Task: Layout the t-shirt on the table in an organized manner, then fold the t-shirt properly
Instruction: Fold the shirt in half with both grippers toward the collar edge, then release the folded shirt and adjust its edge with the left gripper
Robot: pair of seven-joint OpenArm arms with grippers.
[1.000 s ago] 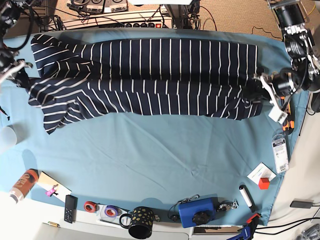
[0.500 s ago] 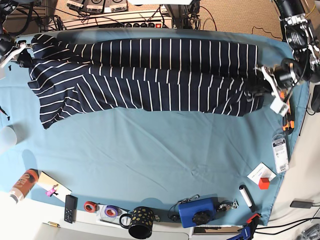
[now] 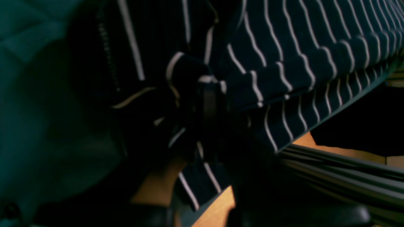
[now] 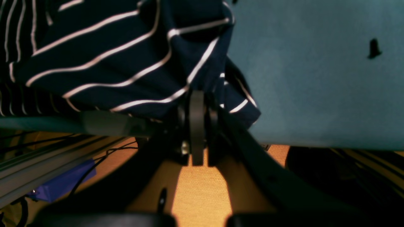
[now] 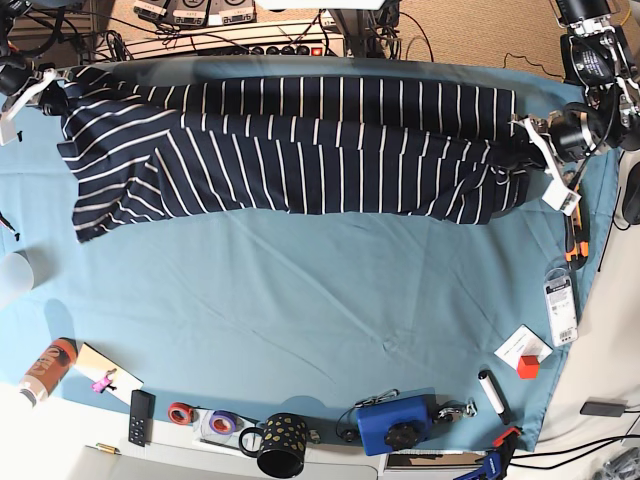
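Both pincers are clamping the t-shirt (image 5: 290, 145), the left pincer (image 5: 527, 150) and right pincer (image 5: 52, 95) at opposite ends, having been dragging it toward the bench's (image 5: 320, 300) far edge. It is lying stretched but doubled there, so layout is continuing. The mug (image 5: 283, 445) and blue box (image 5: 395, 423) are sitting well clear.

Both grippers have carried the t-shirt (image 5: 300, 145) toward the table's (image 5: 300, 300) far edge, stretching it flatter.

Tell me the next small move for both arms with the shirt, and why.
Probably open both grippers, letting go of the t-shirt. The left gripper and right gripper pinch opposite ends, and the shirt lies bunched along the table's far edge.
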